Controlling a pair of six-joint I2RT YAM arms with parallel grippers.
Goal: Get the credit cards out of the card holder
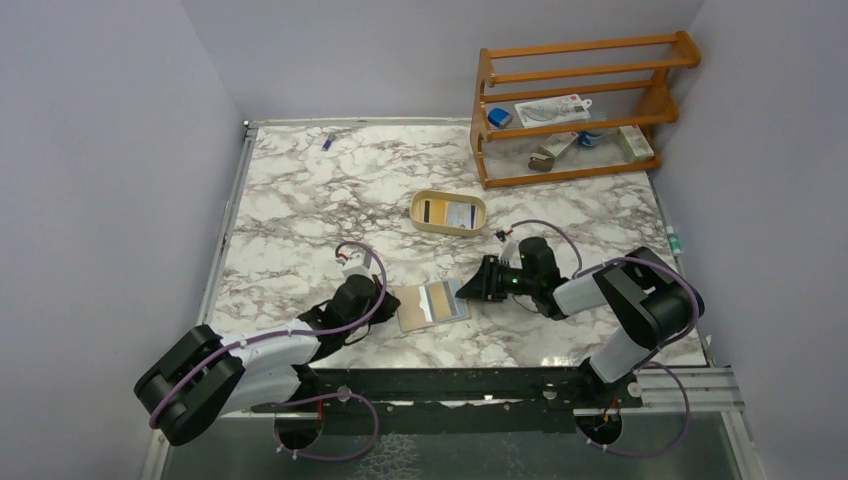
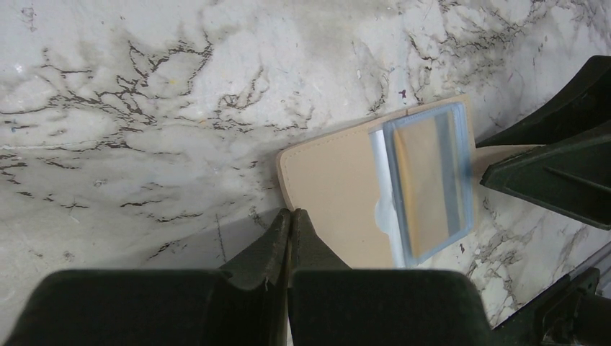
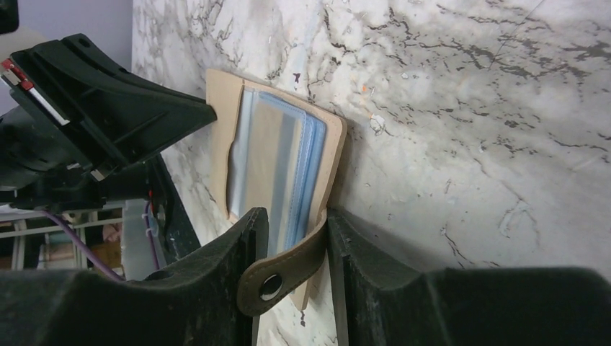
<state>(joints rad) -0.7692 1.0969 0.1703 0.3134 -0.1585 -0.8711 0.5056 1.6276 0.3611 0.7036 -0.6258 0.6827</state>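
Note:
The tan card holder [image 1: 412,316] lies open on the marble table between my grippers. Light blue and yellowish credit cards [image 1: 441,299] sit in its pocket, as the left wrist view [image 2: 429,184] and the right wrist view [image 3: 277,162] show. My left gripper [image 1: 390,303] is shut, its tips [image 2: 292,211] touching the holder's left edge [image 2: 331,191]. My right gripper [image 1: 468,290] is at the holder's right edge, jaws apart [image 3: 295,214] on either side of the brown snap strap [image 3: 284,270] and the card edges.
A cream oval tray [image 1: 420,198] behind the holder has a dark-striped card [image 1: 428,211] and a whitish card [image 1: 461,215] in it. A wooden rack [image 1: 575,105] with small items stands at the back right. A small blue object [image 1: 327,141] lies at the far edge.

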